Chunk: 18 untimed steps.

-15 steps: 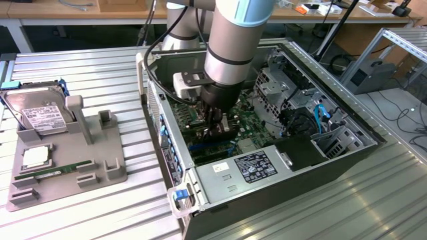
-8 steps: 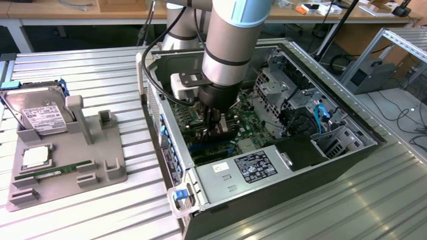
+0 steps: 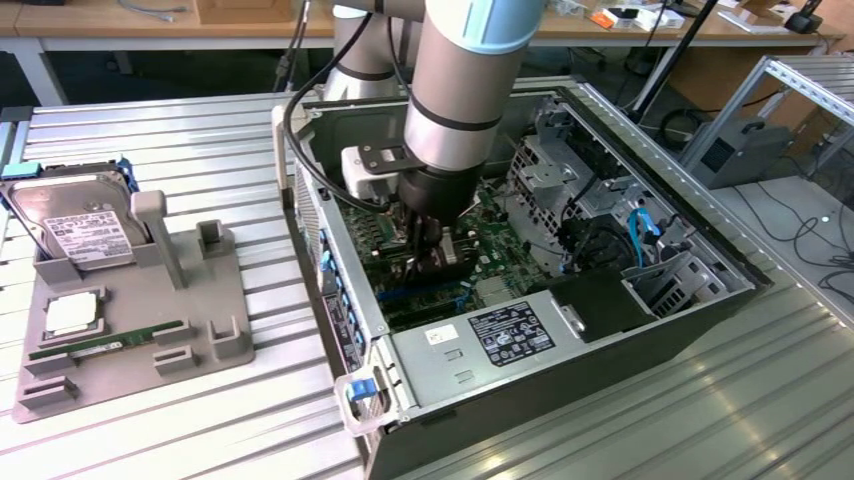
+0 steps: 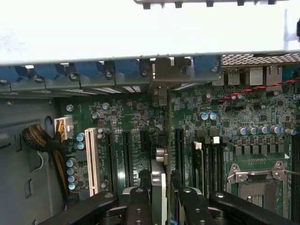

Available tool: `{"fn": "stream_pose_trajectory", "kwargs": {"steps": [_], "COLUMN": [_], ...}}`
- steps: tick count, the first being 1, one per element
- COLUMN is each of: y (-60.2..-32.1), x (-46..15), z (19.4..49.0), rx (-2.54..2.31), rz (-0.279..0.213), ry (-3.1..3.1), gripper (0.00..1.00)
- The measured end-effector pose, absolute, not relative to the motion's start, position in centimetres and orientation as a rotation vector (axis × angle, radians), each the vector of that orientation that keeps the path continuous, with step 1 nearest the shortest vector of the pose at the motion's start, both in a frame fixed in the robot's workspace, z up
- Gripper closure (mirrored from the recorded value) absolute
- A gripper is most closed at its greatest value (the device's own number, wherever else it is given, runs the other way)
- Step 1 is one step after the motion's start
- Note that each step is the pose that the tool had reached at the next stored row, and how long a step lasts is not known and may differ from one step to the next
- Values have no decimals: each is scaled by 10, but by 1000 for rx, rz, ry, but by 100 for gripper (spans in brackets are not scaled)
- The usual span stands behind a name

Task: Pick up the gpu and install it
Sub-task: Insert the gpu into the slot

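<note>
The gpu [image 4: 159,180] shows edge-on in the wrist view as a thin card, standing upright between my fingers [image 4: 138,206]. Its metal bracket end [image 4: 160,77] reaches the case's rear slot openings. My gripper [image 4: 161,199] is shut on the gpu, low over the green motherboard [image 4: 136,117], with the card in line with a long black expansion slot [image 4: 179,154]. In the exterior view my gripper [image 3: 435,255] is down inside the open computer case [image 3: 534,340], and the dark gpu [image 3: 449,268] sits just under it.
Other black slots [image 4: 126,159] and a white slot [image 4: 91,159] lie beside the card; a CPU socket [image 4: 255,185] is further off. Drive cages [image 3: 561,170] and blue cables [image 3: 641,230] crowd the case. A grey fixture [image 3: 147,340] at the exterior view's left holds a hard drive [image 3: 87,230] and a RAM stick [image 3: 107,342].
</note>
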<state>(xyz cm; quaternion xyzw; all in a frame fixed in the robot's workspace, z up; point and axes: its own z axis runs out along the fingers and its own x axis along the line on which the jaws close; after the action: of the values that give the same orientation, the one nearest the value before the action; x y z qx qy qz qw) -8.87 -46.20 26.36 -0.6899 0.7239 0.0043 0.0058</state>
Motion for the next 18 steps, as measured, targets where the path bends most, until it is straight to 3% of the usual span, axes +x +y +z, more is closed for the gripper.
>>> {"fn": "stream_pose_trajectory", "kwargs": {"steps": [18], "y": [-460], "x": [-89], "z": [262], "rx": [-2216], "rz": [14], "ry": [2210], "gripper": [73]}}
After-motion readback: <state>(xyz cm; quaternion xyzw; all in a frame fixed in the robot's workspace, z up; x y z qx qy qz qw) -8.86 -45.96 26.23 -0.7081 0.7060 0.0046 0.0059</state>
